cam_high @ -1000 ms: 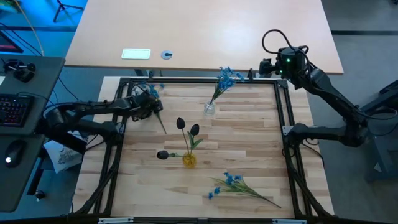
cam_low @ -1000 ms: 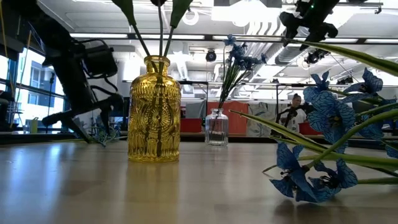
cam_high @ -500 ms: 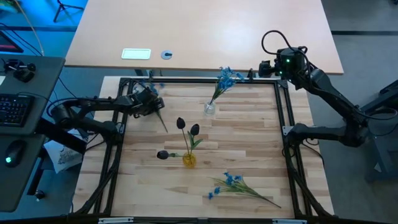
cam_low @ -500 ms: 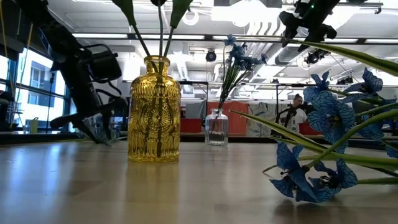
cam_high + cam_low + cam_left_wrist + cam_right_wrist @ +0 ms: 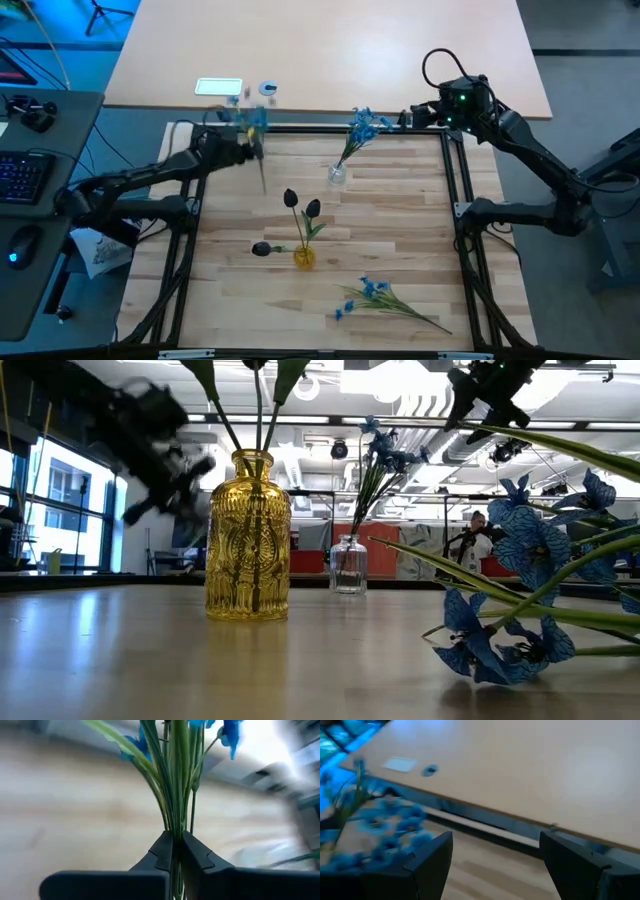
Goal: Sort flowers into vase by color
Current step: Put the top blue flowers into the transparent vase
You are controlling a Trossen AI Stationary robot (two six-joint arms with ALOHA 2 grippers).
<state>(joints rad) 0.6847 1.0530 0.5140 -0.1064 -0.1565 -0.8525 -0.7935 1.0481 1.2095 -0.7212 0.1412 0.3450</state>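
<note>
The wooden table point(image 5: 400, 230) carries a gold vase point(image 5: 304, 257) near its middle and a clear vase point(image 5: 337, 175) toward the far edge — well apart. A black bud point(image 5: 262, 248) leans out of the gold vase; a blue spray point(image 5: 385, 300) lies flat nearer the front.

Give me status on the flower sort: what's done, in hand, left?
Done: one blue spray stands in the clear vase, and dark buds stand in the gold vase.
In hand: the left hand is shut on another blue bunch, held above the table's far left corner.
Left: a blue spray lies flat near the front edge. The right hand is open near the far right corner.
</note>
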